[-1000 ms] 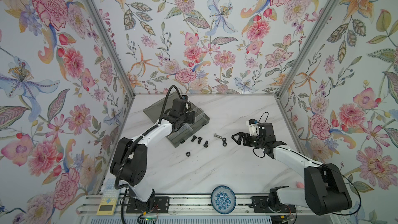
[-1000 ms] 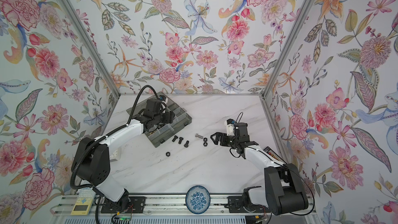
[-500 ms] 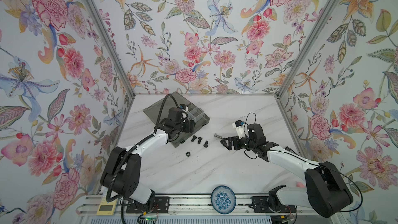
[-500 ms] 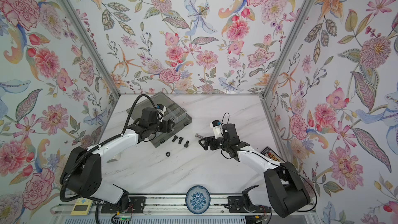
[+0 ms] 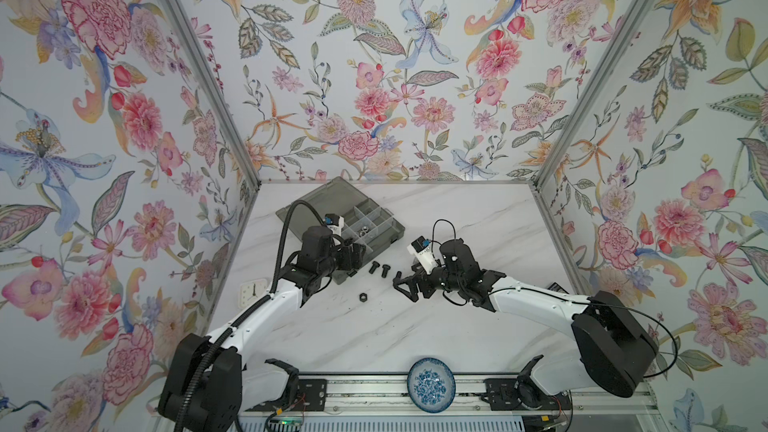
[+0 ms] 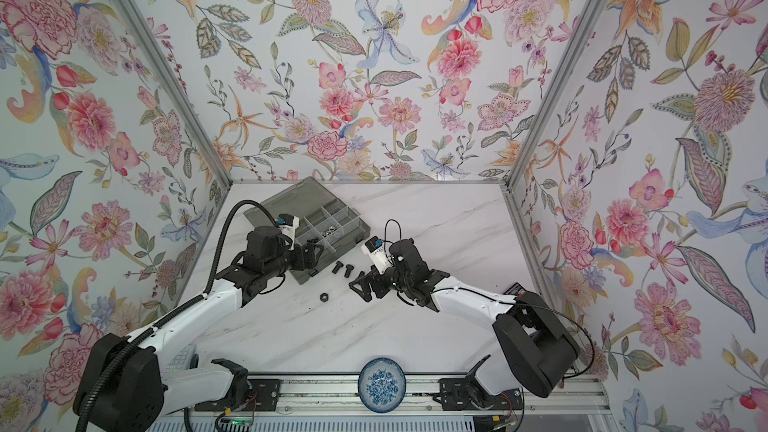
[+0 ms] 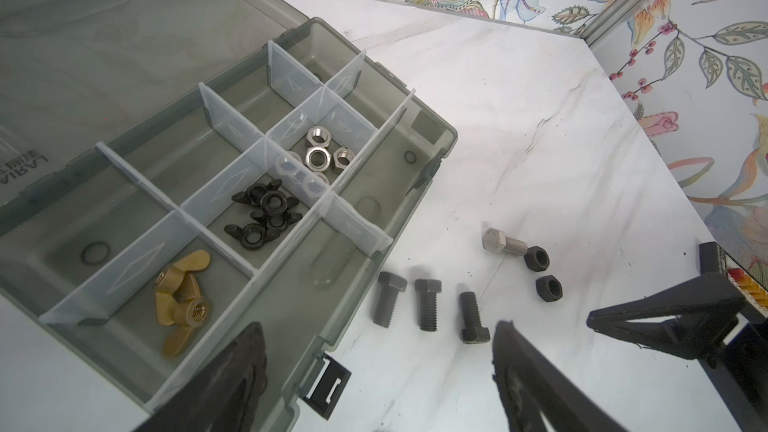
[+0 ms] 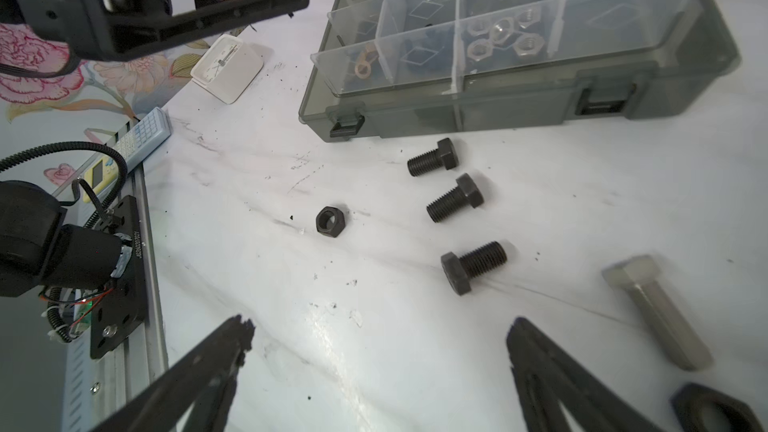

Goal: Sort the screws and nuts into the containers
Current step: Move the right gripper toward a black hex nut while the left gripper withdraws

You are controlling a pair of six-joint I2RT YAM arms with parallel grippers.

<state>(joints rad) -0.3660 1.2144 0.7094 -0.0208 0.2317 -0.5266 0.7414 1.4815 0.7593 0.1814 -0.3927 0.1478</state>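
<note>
Both grippers spread wide, nothing held, over the loose hardware.

The right gripper (image 8: 380,326) hangs empty, with three black bolts (image 8: 455,197) just ahead of its fingertips, one silver bolt (image 8: 656,313) beside a finger, and the organizer box (image 8: 478,114) beyond. The left gripper (image 7: 378,326), also agape and empty, faces the same bolts. The two could clash there, or a nudged bolt could roll. Loose black nuts (image 8: 330,220): three, I think.

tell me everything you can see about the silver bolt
The silver bolt is a short hex-head screw in dull grey metal, with a six-sided head and a shank that looks threaded. It lies flat on its side on the white marble table, loose and outside the organizer box. Its shank tip touches, or nearly touches, a black hex nut. Nothing grips it.
</note>
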